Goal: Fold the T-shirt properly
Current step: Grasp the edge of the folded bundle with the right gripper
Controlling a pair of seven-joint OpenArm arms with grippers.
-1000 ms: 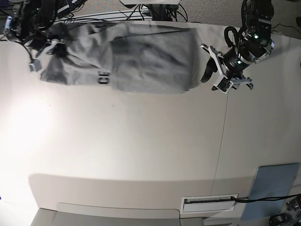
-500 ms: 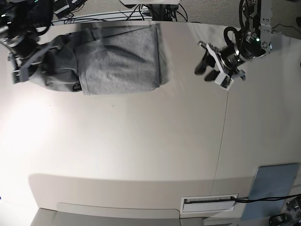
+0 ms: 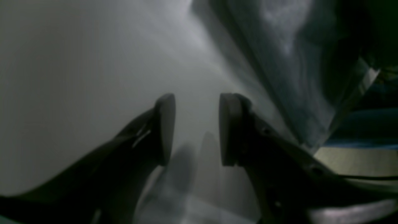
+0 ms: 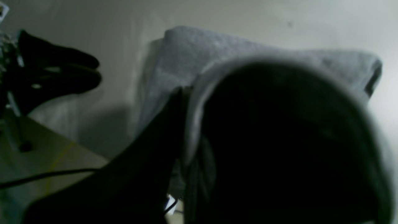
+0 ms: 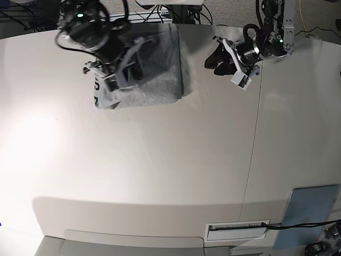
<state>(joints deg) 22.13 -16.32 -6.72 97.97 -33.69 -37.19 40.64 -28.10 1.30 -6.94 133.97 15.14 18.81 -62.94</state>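
Note:
The grey T-shirt [image 5: 154,69] lies folded into a compact block at the back left of the table, black lettering [image 5: 96,88] showing at its left edge. My right gripper [image 5: 113,82] hovers over the block's left part, shut on a fold of the cloth. In the right wrist view the T-shirt [image 4: 248,46] drapes over the camera beside one dark finger [image 4: 174,105]. My left gripper [image 5: 216,56] is open, to the right of the shirt and apart from it. In its wrist view the left gripper [image 3: 196,127] holds only bare table, with the T-shirt [image 3: 279,62] at upper right.
A seam [image 5: 254,138] runs down the white table right of centre. A blue-grey panel [image 5: 311,210] and a white slotted label plate [image 5: 237,229] sit at the front right. Cables [image 5: 160,16] lie behind the table's back edge.
My right arm has swung from the far left rightward over the shirt, carrying the left side across, so the shirt is narrower. The left gripper drifted left and back, still open.

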